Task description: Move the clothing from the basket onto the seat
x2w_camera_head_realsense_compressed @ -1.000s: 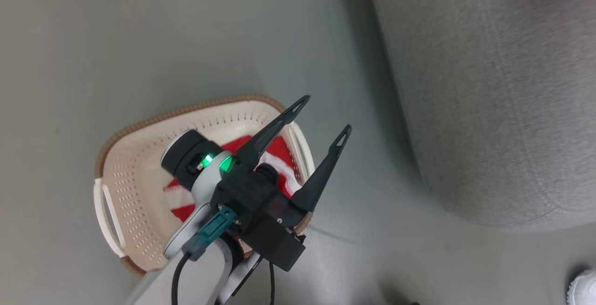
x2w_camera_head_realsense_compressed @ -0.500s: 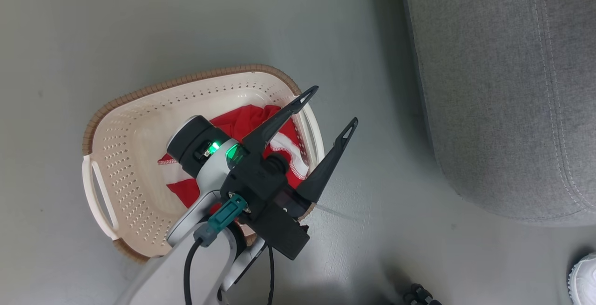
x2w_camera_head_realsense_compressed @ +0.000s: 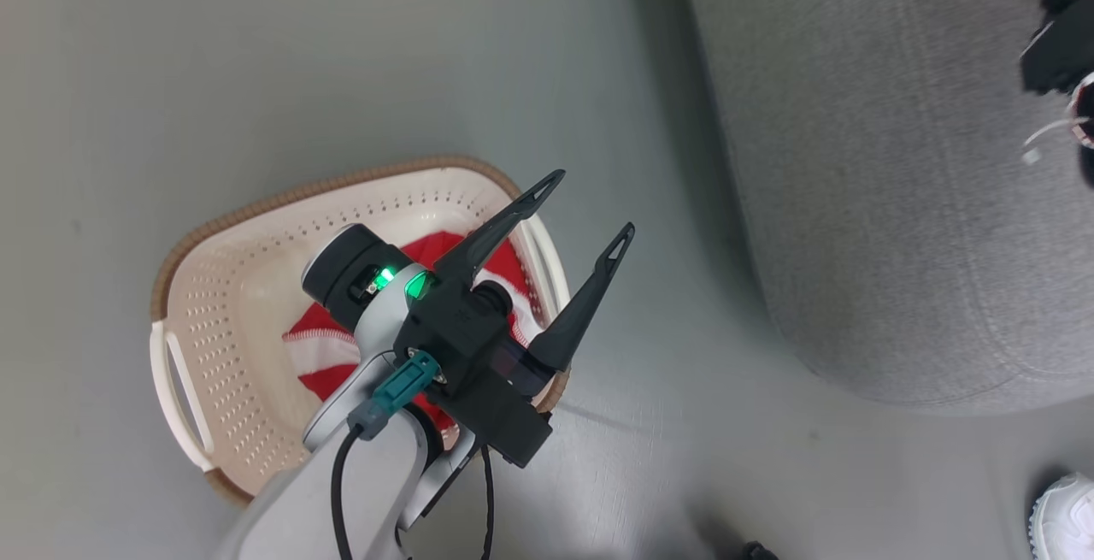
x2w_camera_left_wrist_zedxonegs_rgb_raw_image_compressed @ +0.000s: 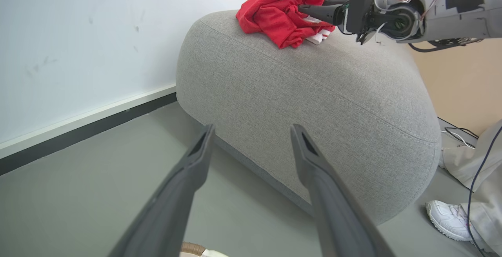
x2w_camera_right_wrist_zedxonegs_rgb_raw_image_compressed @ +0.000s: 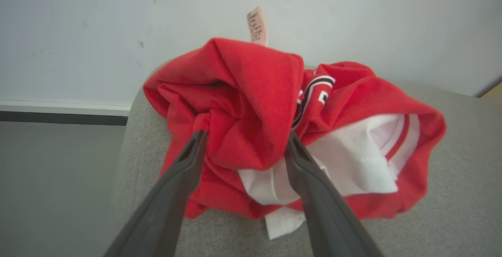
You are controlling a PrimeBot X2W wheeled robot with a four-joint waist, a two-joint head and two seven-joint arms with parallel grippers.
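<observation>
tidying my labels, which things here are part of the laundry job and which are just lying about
Job in hand:
seat
basket
red clothing on the seat
red clothing in the basket
left claw
right claw

Just lying about:
a person's white shoe
trouser leg

Pale forearm bears green light, seemingly teal plug, black cable, dark left pincer.

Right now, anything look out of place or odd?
Nothing damaged or spilled. The crumpled red garment sits heaped on the grey seat cushion, its paper tag sticking up. A second red garment lies in the laundry basket.
</observation>
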